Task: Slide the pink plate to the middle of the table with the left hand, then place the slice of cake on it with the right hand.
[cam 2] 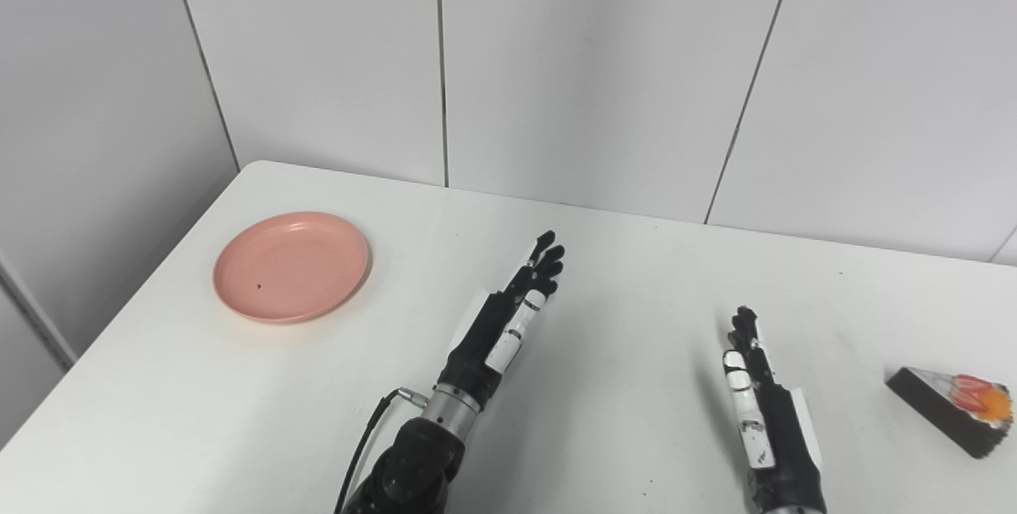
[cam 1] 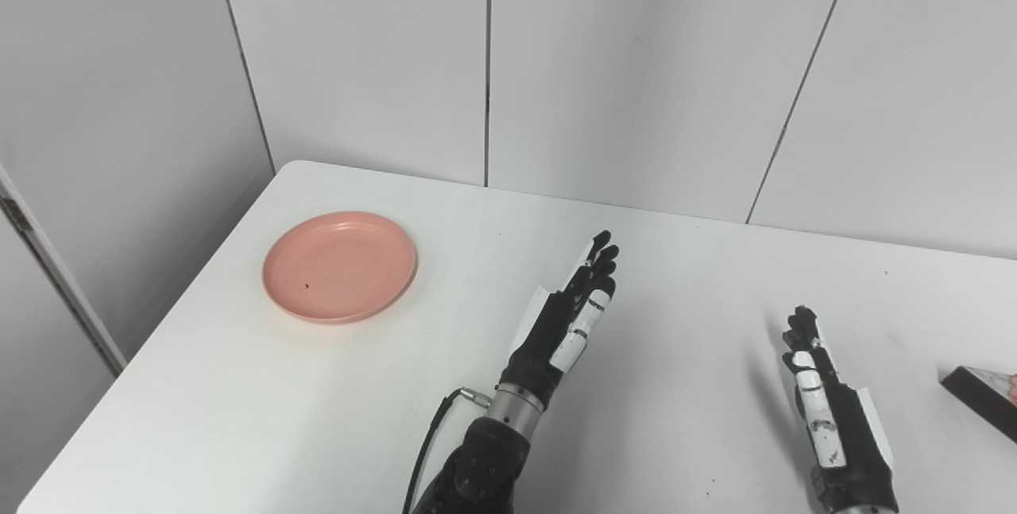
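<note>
The pink plate [cam 1: 340, 266] lies empty on the left part of the white table [cam 1: 445, 387], near its left edge. My left hand [cam 1: 574, 309] is open with fingers stretched out, hovering over the table's middle, well to the right of the plate. My right hand [cam 2: 755, 387] is open and edge-on over the right part of the table. The slice of cake [cam 2: 953, 408], dark with white cream and red-orange fruit on top, lies at the far right, to the right of my right hand and apart from it.
White wall panels [cam 1: 636, 69] stand behind the table. The table's left edge [cam 1: 159, 331] drops off close to the plate. A black cable [cam 1: 433, 434] runs along my left wrist.
</note>
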Tool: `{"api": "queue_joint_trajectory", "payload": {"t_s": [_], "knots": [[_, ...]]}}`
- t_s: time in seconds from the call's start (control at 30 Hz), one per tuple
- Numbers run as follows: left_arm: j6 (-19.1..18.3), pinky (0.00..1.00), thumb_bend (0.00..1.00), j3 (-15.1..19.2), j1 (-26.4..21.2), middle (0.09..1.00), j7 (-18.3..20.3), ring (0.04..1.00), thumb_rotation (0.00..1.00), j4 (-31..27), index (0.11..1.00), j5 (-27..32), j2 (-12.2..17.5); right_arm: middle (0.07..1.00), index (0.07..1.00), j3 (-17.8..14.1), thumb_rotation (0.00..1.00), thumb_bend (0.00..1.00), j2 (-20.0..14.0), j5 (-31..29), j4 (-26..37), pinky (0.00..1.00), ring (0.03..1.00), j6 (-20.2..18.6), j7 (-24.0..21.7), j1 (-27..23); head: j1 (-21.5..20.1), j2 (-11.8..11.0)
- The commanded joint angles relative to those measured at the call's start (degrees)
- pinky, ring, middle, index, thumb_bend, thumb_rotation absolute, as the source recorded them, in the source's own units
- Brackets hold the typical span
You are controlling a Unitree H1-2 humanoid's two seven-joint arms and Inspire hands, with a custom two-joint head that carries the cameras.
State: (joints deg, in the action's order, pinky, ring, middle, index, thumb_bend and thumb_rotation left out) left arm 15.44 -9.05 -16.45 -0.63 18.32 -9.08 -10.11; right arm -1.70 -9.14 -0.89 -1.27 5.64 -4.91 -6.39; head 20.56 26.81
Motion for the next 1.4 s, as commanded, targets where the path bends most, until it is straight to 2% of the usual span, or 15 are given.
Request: {"api": "queue_joint_trajectory", "payload": {"t_s": [0.0, 0.1, 0.3, 0.47, 0.77, 0.9, 0.97, 1.1, 1.37], "knots": [[-1.87, 0.93, 0.43, -0.17, 1.53, 0.966, -0.34, 0.958, 1.00, -1.81, 0.964, 0.23, -0.40, 1.000, 1.000, -0.55, 1.00, 0.23, -0.59, -0.30, -0.21, 1.00, 0.998, 2.60, -0.04, -0.04, 0.12, 0.00], [-4.47, 0.94, 0.43, 0.09, 1.26, 0.966, -0.61, 0.958, 1.00, -6.46, 0.960, -0.19, -0.65, 1.000, 1.000, -0.57, 1.00, 0.22, -0.67, -0.63, -0.72, 1.00, 1.000, 2.44, -0.33, -0.36, 0.31, -0.06], [-7.08, 0.89, 0.44, 0.63, -0.09, 0.954, -1.28, 0.939, 1.00, -13.66, 0.948, -1.72, -0.33, 1.000, 1.000, -0.67, 1.00, 0.24, -1.02, -0.88, -1.90, 1.00, 1.000, 3.74, -0.81, -0.71, 0.22, -0.12], [-10.03, 0.93, 0.47, 2.67, -1.81, 0.947, -1.46, 0.942, 1.00, -19.00, 0.938, 0.28, -0.45, 1.000, 1.000, -0.69, 1.00, 0.22, -1.14, -1.04, -2.53, 1.00, 1.000, 3.81, -0.90, -1.00, 0.46, -0.12], [-15.64, 0.94, 0.42, 7.09, -5.97, 0.957, -4.38, 0.939, 1.00, -27.44, 0.962, 0.49, -0.30, 1.000, 1.000, -1.07, 1.00, 0.25, -1.99, -1.60, -3.71, 1.00, 0.987, 5.34, -1.32, -1.11, 1.01, 0.13], [-16.16, 0.94, 0.43, 9.11, -8.32, 0.960, -5.68, 0.938, 1.00, -28.77, 0.969, -0.73, 1.39, 1.000, 1.000, -1.28, 1.00, 0.26, -2.25, -1.83, -4.05, 1.00, 0.983, 5.51, -1.55, -1.13, 1.41, 0.37], [-15.11, 0.93, 0.42, 10.22, -9.32, 0.958, -6.28, 0.932, 1.00, -28.70, 0.972, -0.32, 2.26, 1.000, 1.000, -1.42, 1.00, 0.25, -2.38, -1.90, -4.22, 1.00, 0.985, 5.80, -1.68, -1.15, 1.91, 0.45], [-15.54, 0.94, 0.42, 12.98, -10.68, 0.955, -7.88, 0.931, 1.00, -28.98, 0.961, 0.99, 3.14, 1.000, 1.000, -1.58, 1.00, 0.24, -2.57, -2.08, -4.51, 1.00, 0.983, 6.53, -2.01, -1.17, 2.47, 0.64], [-14.85, 0.97, 0.42, 20.01, -12.26, 0.988, -9.88, 0.966, 1.00, -28.97, 0.993, 7.04, 6.73, 1.000, 1.000, -1.67, 1.00, 0.22, -3.51, -2.70, -4.05, 1.00, 1.000, 4.78, -2.69, -1.09, 3.66, 1.19]]}}
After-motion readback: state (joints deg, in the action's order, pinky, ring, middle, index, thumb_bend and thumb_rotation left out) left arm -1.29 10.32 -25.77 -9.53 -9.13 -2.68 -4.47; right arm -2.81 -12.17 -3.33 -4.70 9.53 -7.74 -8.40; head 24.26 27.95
